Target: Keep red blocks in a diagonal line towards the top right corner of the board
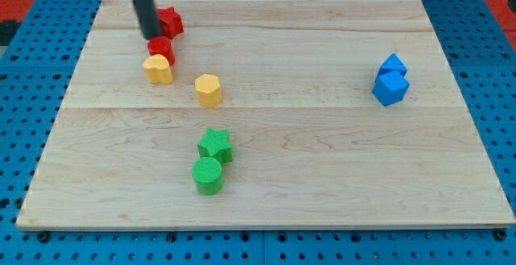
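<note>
Between two red blocks (pixel 168 22) (pixel 161 49), my tip (pixel 151 36); pair running near-vertical

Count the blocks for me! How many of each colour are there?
Red: 2, a star-like block and a block below it, both by my tip
Yellow: 2, one and another
Green: 2, a star and a cylinder
Blue: 2, one touching a cube
Total: 8 blocks
</note>
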You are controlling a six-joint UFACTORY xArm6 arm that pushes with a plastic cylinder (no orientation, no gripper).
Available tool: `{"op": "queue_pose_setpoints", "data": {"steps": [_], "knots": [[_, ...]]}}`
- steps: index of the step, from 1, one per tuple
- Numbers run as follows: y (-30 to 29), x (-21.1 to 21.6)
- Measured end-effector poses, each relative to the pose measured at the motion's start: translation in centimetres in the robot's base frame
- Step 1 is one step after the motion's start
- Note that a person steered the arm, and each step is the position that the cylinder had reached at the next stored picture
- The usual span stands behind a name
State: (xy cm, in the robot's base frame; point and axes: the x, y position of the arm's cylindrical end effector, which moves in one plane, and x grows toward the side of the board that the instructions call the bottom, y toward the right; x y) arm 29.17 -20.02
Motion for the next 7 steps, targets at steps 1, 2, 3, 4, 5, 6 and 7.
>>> {"op": "queue_pose_setpoints", "data": {"steps": [1,2,3,4,5,6,7], "knots": [[2.4,-3.5],[16.3,-4.9],[30.4,-4.9],[32.5,-3.4],[24.3,1.1],[18.6,4.9],[11.3,5.7]]}}
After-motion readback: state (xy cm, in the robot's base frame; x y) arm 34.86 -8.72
